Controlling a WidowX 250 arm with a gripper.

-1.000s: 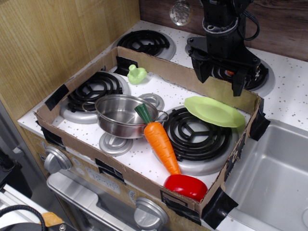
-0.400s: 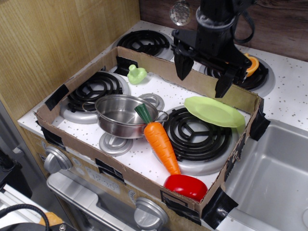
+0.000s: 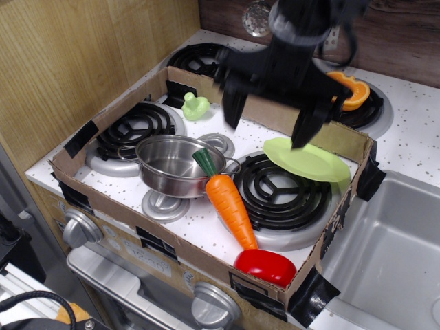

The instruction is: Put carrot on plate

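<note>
Orange carrot (image 3: 229, 201) lying frame centre, green tip against steel pot (image 3: 171, 163), ungrasped | lime plate (image 3: 306, 159) right of centre, bare | gripper (image 3: 268, 122) above, blurred, jaws spread wide, holding nothing | progress: pick and placement both outstanding

Bright orange tapered toy carrot (image 3: 230, 206) with dark green stem; flat round lime-green plastic plate (image 3: 306, 160); shiny silver steel pot (image 3: 173, 163); glossy red rounded toy (image 3: 266, 266); white black-speckled stovetop (image 3: 196, 234); brown cardboard tray (image 3: 188, 253).

Your lighting was even and bright; the black gripper (image 3: 267, 122) was motion-blurred, with glare on the shiny steel pot (image 3: 172, 165).
</note>
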